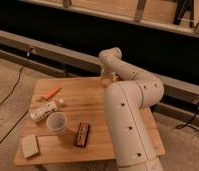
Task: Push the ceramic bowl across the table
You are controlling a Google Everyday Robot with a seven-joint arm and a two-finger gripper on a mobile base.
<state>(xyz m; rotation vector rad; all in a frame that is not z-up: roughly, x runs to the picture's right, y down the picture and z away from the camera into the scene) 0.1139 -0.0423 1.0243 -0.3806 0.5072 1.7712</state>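
The ceramic bowl (56,122) is a small white round vessel standing upright on the front left part of the wooden plank table (88,102). My thick white arm rises from the bottom right, bends at an elbow (148,90) and reaches back left. The gripper (107,78) hangs at the end of it over the table's far edge, well behind and to the right of the bowl, not touching it.
A white cylinder with dark spots (43,111) lies just left of and behind the bowl. An orange object (52,92) and a small white piece (61,101) lie further back. A dark rectangular object (82,134) lies right of the bowl, a beige sponge (29,146) at the front left corner. Cables run on the floor.
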